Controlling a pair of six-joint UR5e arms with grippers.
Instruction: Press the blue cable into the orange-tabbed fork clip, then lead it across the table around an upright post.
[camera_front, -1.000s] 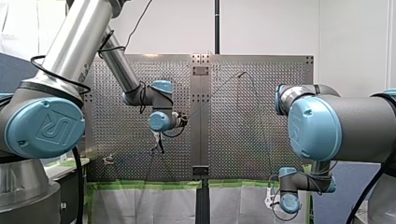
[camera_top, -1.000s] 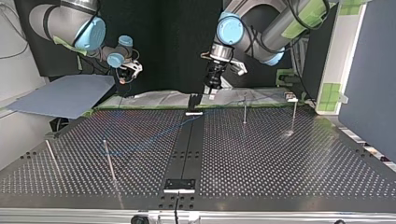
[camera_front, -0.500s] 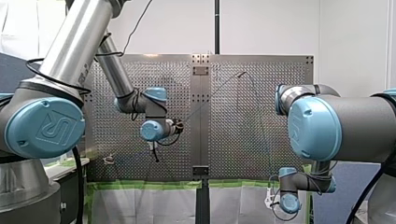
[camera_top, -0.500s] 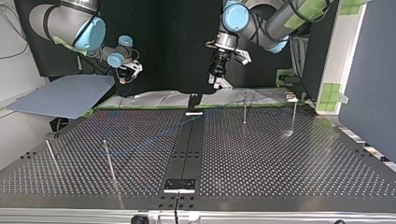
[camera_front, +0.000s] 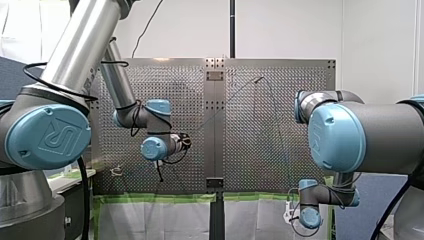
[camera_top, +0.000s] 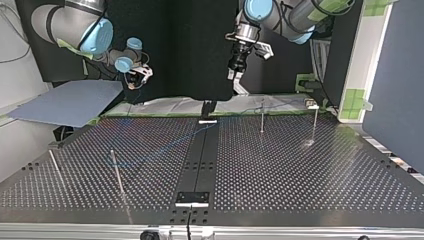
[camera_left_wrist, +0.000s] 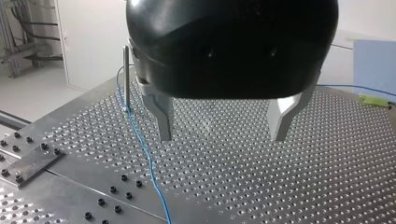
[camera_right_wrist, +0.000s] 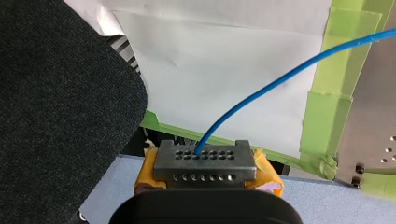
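Front view first: can see my left gripper (camera_front: 160, 174) hanging over the table (camera_front: 260, 150), too small there to read the fingers. Can see my right gripper (camera_front: 290, 214) parked low, off the table's edge.

Top view: left gripper up high above the table's far edge. Can spot the blue cable (camera_top: 165, 146) lying on the table well below it, trailing off toward the right gripper.

Left wrist view: metal fingers (camera_left_wrist: 163, 119) spread wide, nothing between them, clear of the table. Cable passing just outside one finger, not in the gap, running up to a post (camera_left_wrist: 126, 74) ahead.

Right wrist view: clamped tight on the cable, yellow pads (camera_right_wrist: 148, 170) on either side. Cable coming straight out from between the fingers and leading away ahead, past some green tape (camera_right_wrist: 327, 116).
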